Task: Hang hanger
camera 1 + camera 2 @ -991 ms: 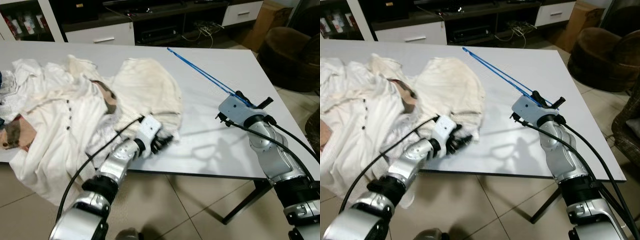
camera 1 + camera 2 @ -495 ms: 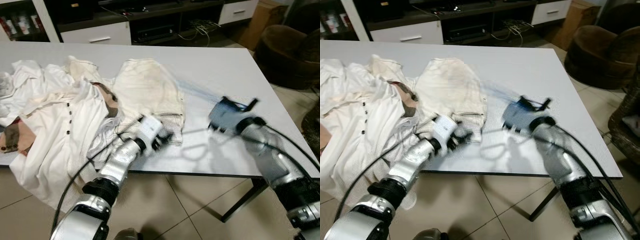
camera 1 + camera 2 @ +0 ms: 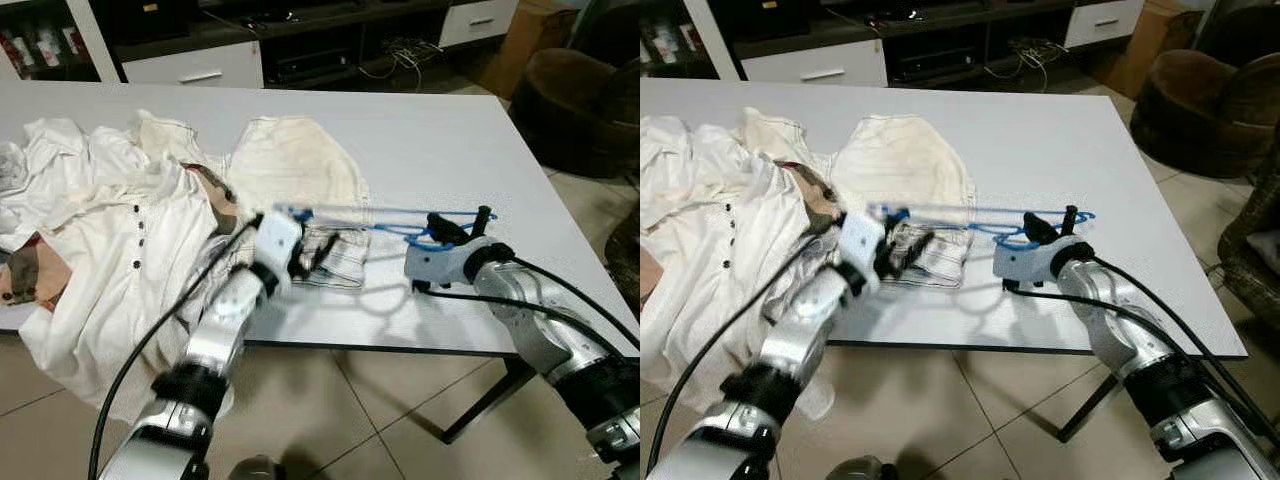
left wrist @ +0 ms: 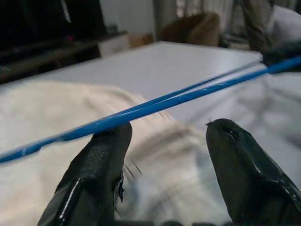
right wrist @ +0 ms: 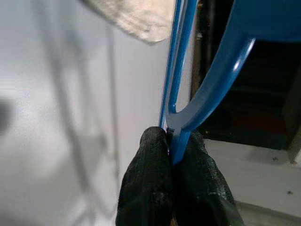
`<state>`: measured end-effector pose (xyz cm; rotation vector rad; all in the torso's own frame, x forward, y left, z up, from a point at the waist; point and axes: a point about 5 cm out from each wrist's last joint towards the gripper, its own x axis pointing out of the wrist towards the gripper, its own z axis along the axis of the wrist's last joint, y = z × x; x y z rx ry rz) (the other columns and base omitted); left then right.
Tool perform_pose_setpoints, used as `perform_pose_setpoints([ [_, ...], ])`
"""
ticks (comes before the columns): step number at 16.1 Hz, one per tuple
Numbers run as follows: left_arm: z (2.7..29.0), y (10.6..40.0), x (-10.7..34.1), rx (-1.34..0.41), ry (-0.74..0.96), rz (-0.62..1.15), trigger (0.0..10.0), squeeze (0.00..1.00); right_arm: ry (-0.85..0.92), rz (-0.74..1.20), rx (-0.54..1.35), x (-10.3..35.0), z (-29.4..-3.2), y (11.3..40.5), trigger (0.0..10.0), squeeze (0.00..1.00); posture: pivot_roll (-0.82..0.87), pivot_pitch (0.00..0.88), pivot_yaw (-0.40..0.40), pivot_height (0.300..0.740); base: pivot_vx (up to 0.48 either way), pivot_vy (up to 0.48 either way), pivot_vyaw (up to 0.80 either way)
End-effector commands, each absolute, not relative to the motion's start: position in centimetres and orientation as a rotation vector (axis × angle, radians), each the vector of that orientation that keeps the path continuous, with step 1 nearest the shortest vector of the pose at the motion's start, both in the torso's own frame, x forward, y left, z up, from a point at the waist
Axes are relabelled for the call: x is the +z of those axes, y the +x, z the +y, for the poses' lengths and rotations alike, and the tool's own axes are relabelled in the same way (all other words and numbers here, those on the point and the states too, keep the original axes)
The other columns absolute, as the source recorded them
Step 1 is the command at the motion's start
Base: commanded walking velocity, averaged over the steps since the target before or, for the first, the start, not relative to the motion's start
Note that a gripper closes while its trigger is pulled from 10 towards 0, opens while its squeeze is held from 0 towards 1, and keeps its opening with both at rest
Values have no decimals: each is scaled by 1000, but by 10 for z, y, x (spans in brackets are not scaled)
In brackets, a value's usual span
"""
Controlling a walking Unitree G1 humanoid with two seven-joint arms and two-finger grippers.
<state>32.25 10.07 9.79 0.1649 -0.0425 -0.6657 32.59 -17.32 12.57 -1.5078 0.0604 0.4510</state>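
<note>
A thin blue hanger [image 3: 380, 216] hangs level over the white table [image 3: 450, 130], its long bar reaching toward the clothes. My right gripper [image 3: 447, 230] is shut on it near the hook; the right wrist view shows black fingers [image 5: 155, 188] pinching the blue wire [image 5: 175, 84]. My left gripper [image 3: 322, 252] is raised at the hanger's other end, above a cream garment [image 3: 290, 165]. It is open, and in the left wrist view the bar [image 4: 155, 106] crosses just beyond the fingertips [image 4: 101, 155]. A white buttoned shirt [image 3: 120, 250] lies crumpled at the left.
The heap of pale clothes covers the table's left half and droops over its near edge. A low cabinet with drawers [image 3: 200, 70] runs behind the table. A brown armchair [image 3: 580, 100] and a cardboard box [image 3: 535, 25] stand at the right. Tiled floor [image 3: 380, 420] lies below.
My right gripper has swung the hanger from pointing away across the table to lying level toward the left. My left gripper has lifted from the garment's edge up to the hanger's bar.
</note>
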Motion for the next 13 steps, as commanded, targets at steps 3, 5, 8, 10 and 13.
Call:
perform_pose_setpoints([
  [3,104,311,96,-715,152,-20,10000,0,-1572,116,487,123,-173,329,10000,0,109,12,12,740,0,0,0],
  [5,113,307,96,-706,145,-13,10000,0,-1600,125,513,121,-171,329,10000,0,109,12,12,740,0,0,0],
  [8,142,303,104,-658,186,0,10000,0,-1662,173,545,117,-172,330,10000,0,127,7,5,740,0,0,0],
  [10,151,304,109,-630,198,-1,10000,0,-1679,189,550,116,-174,330,10000,0,127,7,5,740,0,0,0],
  [13,170,306,110,-558,242,41,10000,0,-1727,210,582,112,-176,330,10000,0,135,2,4,740,0,0,0],
])
